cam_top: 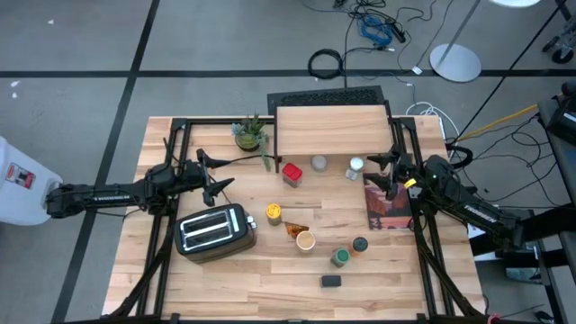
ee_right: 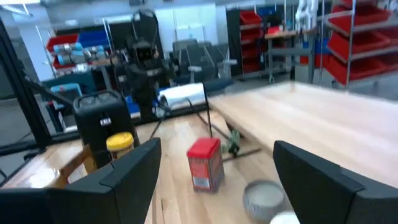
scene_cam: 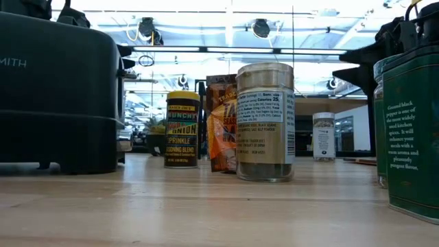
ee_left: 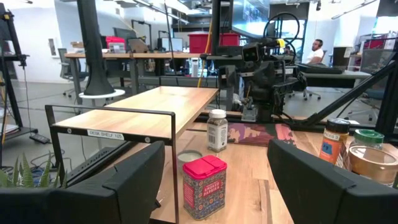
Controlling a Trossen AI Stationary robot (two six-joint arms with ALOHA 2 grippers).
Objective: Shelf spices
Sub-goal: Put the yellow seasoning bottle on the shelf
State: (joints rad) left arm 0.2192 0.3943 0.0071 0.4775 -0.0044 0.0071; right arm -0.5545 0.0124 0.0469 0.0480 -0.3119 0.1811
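Spices (cam_top: 306, 239) stand scattered on the tabletop (cam_top: 261, 288), at 6 o'clock from the bare shelf (cam_top: 331, 131). Left gripper (cam_top: 219, 175) and right gripper (cam_top: 379, 173) flank them, fingers wide, holding nothing.

Red tin (ee_left: 204, 186), yellow-lidded jar (cam_top: 274, 213), black toaster (cam_top: 214, 230), light-wood shelf (cam_top: 331, 130).

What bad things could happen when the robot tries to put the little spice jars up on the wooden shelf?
1. The square red tin stands right beside the light wood shelf's black leg, so the open left gripper might bump the leg while reaching.
2. The yellow-lidded jar, orange packet and tan-lidded jar crowd together; grabbing one could topple another.
3. The black toaster sits near the left arm's path and could get nudged.
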